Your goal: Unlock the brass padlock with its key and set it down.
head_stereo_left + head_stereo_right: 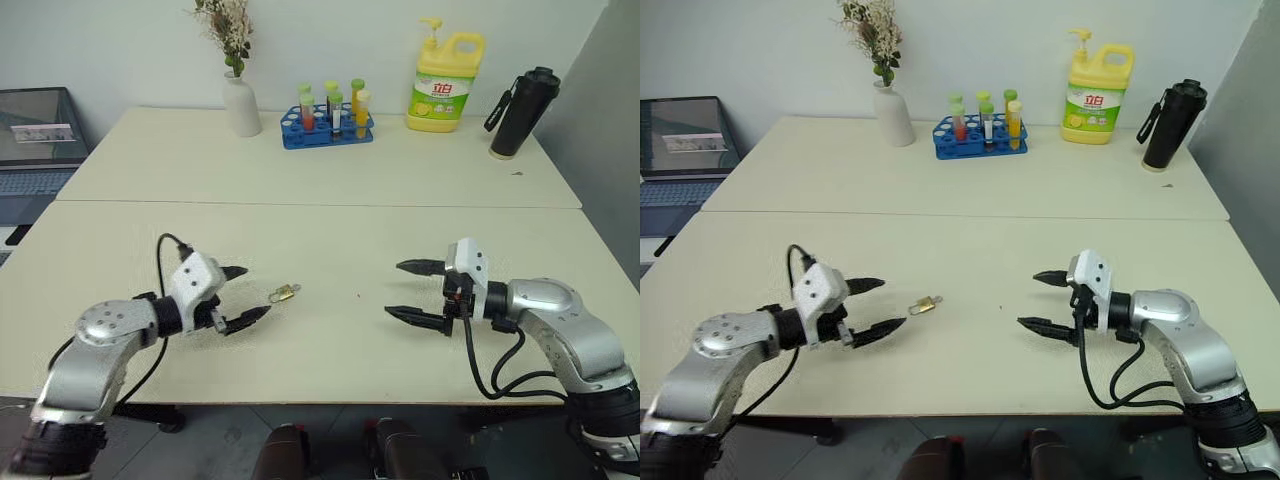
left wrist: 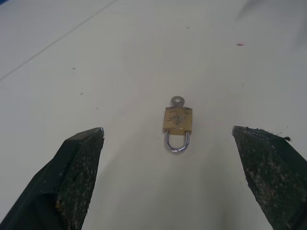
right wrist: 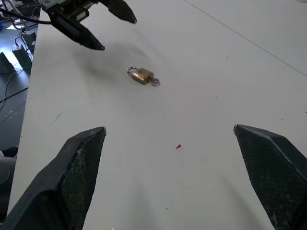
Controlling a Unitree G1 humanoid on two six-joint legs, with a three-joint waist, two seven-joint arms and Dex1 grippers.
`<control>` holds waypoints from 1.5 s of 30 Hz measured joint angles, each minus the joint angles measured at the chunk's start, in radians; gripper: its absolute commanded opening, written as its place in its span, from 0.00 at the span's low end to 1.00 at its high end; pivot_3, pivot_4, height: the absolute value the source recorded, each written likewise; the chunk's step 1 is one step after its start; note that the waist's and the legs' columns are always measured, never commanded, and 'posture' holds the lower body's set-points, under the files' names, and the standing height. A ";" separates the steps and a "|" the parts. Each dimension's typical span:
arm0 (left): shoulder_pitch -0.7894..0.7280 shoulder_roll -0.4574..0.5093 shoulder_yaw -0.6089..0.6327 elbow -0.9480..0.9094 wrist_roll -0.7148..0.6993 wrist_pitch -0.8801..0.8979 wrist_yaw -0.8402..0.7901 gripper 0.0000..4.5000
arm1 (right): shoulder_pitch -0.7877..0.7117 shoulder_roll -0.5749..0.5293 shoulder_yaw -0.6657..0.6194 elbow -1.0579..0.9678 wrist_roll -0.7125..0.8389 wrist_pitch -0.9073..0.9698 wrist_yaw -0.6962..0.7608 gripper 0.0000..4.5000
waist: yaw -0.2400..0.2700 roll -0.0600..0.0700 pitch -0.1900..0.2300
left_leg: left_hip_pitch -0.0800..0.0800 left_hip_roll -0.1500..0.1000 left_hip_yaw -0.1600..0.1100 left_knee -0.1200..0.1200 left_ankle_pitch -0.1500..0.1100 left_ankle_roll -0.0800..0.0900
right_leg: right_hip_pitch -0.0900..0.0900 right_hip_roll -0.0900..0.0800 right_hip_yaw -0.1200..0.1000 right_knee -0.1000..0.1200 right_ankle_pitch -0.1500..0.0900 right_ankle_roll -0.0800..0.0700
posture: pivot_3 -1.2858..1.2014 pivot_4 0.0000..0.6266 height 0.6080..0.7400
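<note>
Lying flat on the surface (image 1: pixel 330 225), the brass padlock (image 1: pixel 284 293) with its key (image 2: pixel 178 101) inserted sits untouched, shackle closed, between the left gripper (image 1: pixel 240 295) and right gripper (image 1: pixel 405 290), both jaws apart, everything left.

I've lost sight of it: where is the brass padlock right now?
The brass padlock lies flat on the near table, just ahead of the open left pincer and well apart from the right pincer.

Two silver robot arms reach inward over the cream table (image 1: pixel 330 230), the left black two-fingered gripper (image 1: pixel 247 295) and right black two-fingered gripper (image 1: pixel 407 290) both spread wide, empty.
</note>
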State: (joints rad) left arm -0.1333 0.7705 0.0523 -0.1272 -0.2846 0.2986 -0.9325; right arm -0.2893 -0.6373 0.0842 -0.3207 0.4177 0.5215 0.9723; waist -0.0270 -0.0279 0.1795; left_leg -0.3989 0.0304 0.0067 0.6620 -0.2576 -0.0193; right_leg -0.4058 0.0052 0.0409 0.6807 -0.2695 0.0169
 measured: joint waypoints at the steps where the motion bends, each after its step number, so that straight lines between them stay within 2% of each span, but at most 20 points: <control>1: -0.019 -0.011 -0.016 0.024 0.012 -0.005 0.000 1.00 | 0.000 0.003 0.002 -0.011 0.002 0.014 -0.009 1.00 | 0.000 0.000 0.000 | 0.000 0.000 0.000 0.000 0.000 0.000 | 0.000 0.001 0.000 0.000 0.000 0.000 | 0.52 0.24 1.00; 10: -0.187 -0.088 -0.150 0.300 0.126 -0.163 -0.042 1.00 | 0.029 0.001 0.019 -0.047 -0.004 0.060 -0.059 1.00 | 0.000 0.000 0.000 | -0.001 0.000 -0.001 0.000 0.000 0.000 | 0.000 0.002 0.000 0.000 0.001 -0.001 | 0.52 0.24 1.00; 17: -0.220 -0.100 -0.166 0.342 0.143 -0.197 -0.066 1.00 | 0.041 0.001 0.031 -0.078 -0.004 0.073 -0.072 1.00 | 0.000 -0.001 0.000 | -0.001 -0.001 -0.001 0.001 0.000 0.000 | 0.000 0.002 0.000 0.000 0.000 0.000 | 0.52 0.24 1.00; 21: -0.231 -0.099 -0.174 0.351 0.143 -0.188 -0.093 0.81 | 0.041 0.001 0.036 -0.079 -0.004 0.078 -0.080 1.00 | 0.000 0.000 -0.001 | -0.001 -0.001 -0.001 0.001 0.000 0.000 | 0.000 0.002 0.000 0.000 0.000 0.000 | 0.52 0.24 1.00; 23: -0.235 -0.099 -0.182 0.351 0.143 -0.175 -0.110 0.63 | 0.041 0.001 0.037 -0.080 -0.003 0.079 -0.080 1.00 | 0.000 0.000 -0.001 | 0.000 -0.001 -0.001 0.001 0.000 0.000 | 0.001 0.002 -0.001 0.000 0.000 0.000 | 0.52 0.24 1.00; 29: -0.246 -0.099 -0.208 0.356 0.150 -0.169 -0.126 0.23 | 0.041 0.001 0.038 -0.089 -0.003 0.079 -0.080 1.00 | 0.001 0.000 -0.002 | 0.001 -0.001 -0.001 0.001 0.000 0.000 | 0.001 0.002 -0.001 0.001 0.001 0.001 | 0.52 0.24 1.00; 37: -0.248 -0.101 -0.224 0.360 0.181 -0.245 -0.130 0.21 | 0.087 -0.024 0.014 -0.117 0.041 0.086 -0.058 1.00 | 0.004 0.003 -0.005 | 0.001 -0.001 -0.001 0.002 0.000 0.000 | 0.002 0.003 0.000 0.001 0.001 0.001 | 0.52 0.24 1.00; 45: -0.271 -0.182 -0.296 0.275 0.238 -0.570 -0.133 0.21 | 0.178 -0.044 -0.053 -0.126 0.037 0.034 -0.078 1.00 | 0.019 0.001 -0.004 | -0.001 -0.001 -0.001 0.002 0.000 0.000 | 0.001 0.002 0.000 0.000 0.001 0.001 | 0.52 0.24 1.00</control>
State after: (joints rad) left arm -0.4046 0.5883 -0.2438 0.1475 -0.0471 -0.2715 -1.0652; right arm -0.1109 -0.6809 0.0313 -0.4471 0.4542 0.5551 0.8945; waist -0.0077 -0.0271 0.1754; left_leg -0.4003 0.0291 0.0061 0.6640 -0.2574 -0.0190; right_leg -0.4050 0.0076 0.0410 0.6804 -0.2683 0.0175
